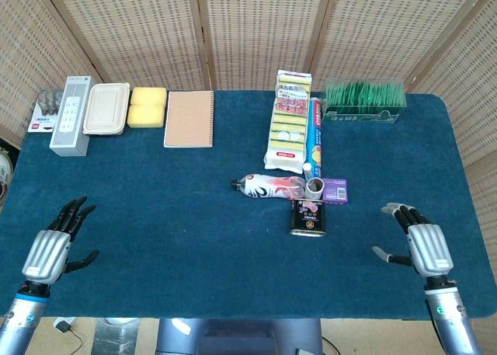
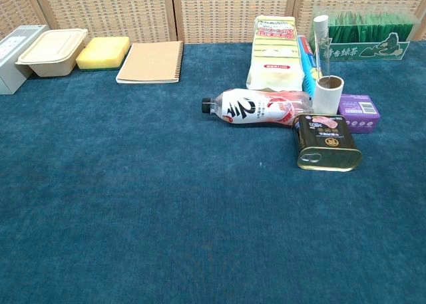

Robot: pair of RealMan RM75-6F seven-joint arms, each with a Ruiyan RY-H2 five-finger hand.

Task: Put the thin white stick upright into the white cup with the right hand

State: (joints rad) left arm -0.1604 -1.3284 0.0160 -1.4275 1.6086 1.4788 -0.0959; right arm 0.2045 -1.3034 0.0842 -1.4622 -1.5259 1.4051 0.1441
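Hovering low at the near table edge, right hand point(image 1: 423, 245) and left hand point(image 1: 53, 245) both spread empty metal fingers. Farther in, the thin white stick point(image 2: 321, 46) stands upright in the cylindrical white cup point(image 2: 328, 94) on napped blue cloth point(image 1: 171, 215); woven screens point(image 1: 256, 33) stand behind.

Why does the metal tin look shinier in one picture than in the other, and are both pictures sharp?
In the chest view the tin lies side-on near the camera, so its rim catches pale highlights; in the head view the tin is seen from above and small, so it looks darker. Both views are evenly lit with soft shadows; the head view shows fine detail less clearly, such as the tin's label.
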